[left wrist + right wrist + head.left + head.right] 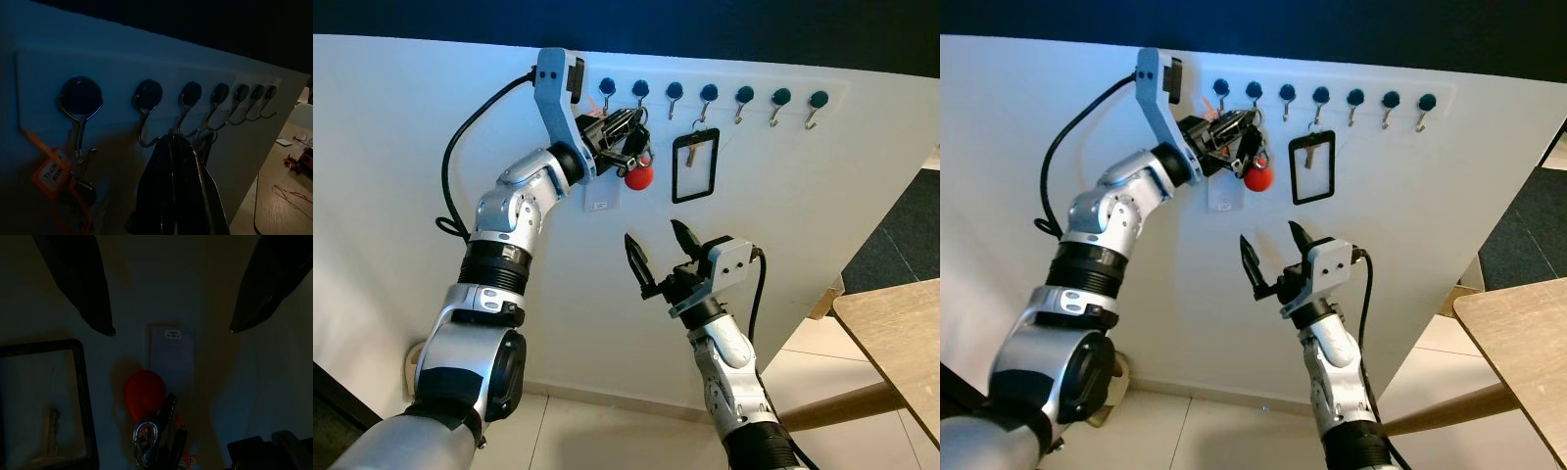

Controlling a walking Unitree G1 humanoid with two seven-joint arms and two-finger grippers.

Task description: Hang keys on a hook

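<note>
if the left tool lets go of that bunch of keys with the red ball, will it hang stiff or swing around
Probably swing. The keys dangle loosely from the left tool below the hooks, so they look floppy, not stiff. The red ball hanging lowest would likely sway like a pendulum. It seems light: the bunch is small.

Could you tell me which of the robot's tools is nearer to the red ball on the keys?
The left. The left tool is up at the hooks, holding the keys just above the red ball; the right tool hangs open lower down, apart from it.

Black badge holder (693, 166), wooden table (896, 328)
</note>
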